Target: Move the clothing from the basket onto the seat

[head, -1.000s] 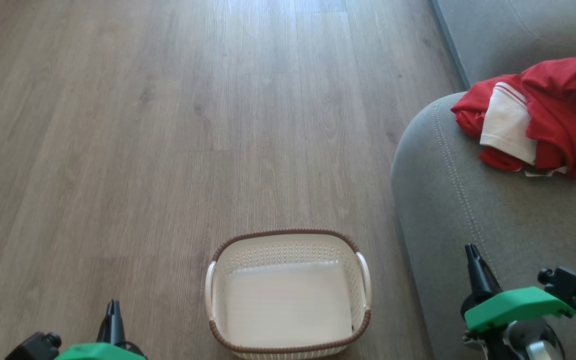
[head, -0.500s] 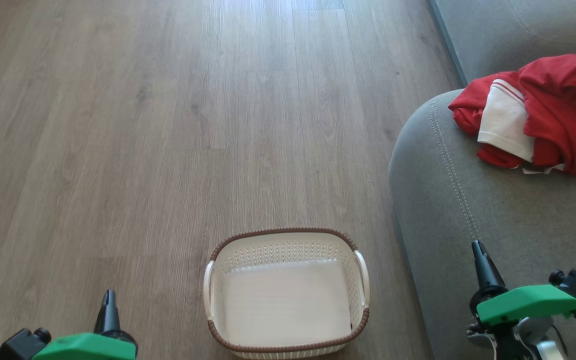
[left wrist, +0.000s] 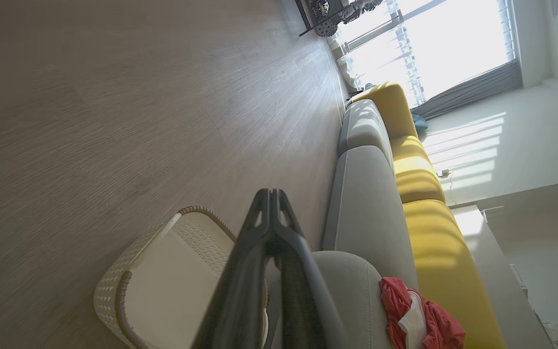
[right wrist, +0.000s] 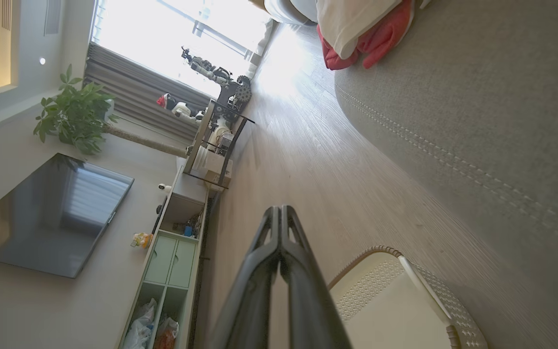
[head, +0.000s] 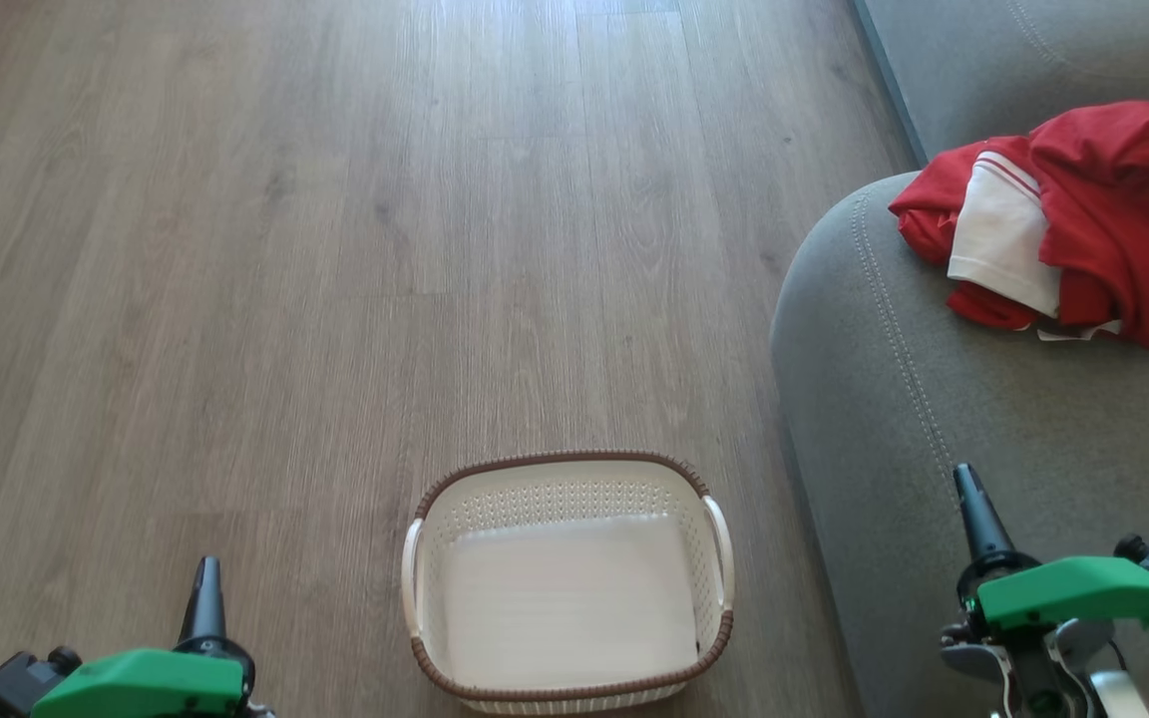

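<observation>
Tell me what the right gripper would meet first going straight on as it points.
Most likely the wooden floor: in the right wrist view the right gripper aims at it, with the seat and basket off to one side. Depth is unclear.

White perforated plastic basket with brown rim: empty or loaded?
Empty. The basket shows a bare white bottom in the head view; the red-and-white clothing lies heaped on the grey fabric sofa seat.
</observation>
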Robot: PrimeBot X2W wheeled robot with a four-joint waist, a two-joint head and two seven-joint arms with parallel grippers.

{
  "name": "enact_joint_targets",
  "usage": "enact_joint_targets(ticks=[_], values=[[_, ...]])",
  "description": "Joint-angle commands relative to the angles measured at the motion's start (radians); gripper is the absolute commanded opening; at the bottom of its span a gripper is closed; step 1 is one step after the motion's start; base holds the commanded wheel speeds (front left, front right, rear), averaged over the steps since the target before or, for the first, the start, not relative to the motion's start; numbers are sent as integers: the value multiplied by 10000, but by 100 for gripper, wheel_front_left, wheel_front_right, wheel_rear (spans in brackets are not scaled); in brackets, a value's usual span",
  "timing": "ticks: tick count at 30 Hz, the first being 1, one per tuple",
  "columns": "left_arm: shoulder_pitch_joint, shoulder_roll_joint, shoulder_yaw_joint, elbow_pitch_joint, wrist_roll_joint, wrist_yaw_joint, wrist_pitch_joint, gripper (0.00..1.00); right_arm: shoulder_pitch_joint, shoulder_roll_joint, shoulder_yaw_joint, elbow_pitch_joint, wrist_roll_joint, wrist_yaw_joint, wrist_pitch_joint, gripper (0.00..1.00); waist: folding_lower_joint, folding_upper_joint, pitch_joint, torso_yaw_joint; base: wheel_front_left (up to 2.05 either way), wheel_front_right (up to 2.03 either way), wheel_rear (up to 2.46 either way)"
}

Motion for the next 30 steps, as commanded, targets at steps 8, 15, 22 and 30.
enact_joint_targets(ticks=[8, 15, 22, 30], values=[[-545, -123, 713, -373, -806, -319, 273, 0, -662, -75, 16, -508, 1113, -1, 295, 0, 0, 0, 35, -47, 0, 0, 0], [-629, -252, 1007, -417, -1390, -527, 473, 0, -706, -101, -53, -607, 1922, -1, 470, 0, 0, 0, 63, -86, 0, 0, 0], [-713, -381, 1301, -461, -1973, -735, 672, 0, -750, -130, -116, -707, 2737, -1, 640, 0, 0, 0, 91, -124, 0, 0, 0], [-797, -511, 1596, -505, -2555, -942, 872, 0, -793, -164, -172, -808, 3557, -1, 805, 0, 0, 0, 120, -163, 0, 0, 0]])
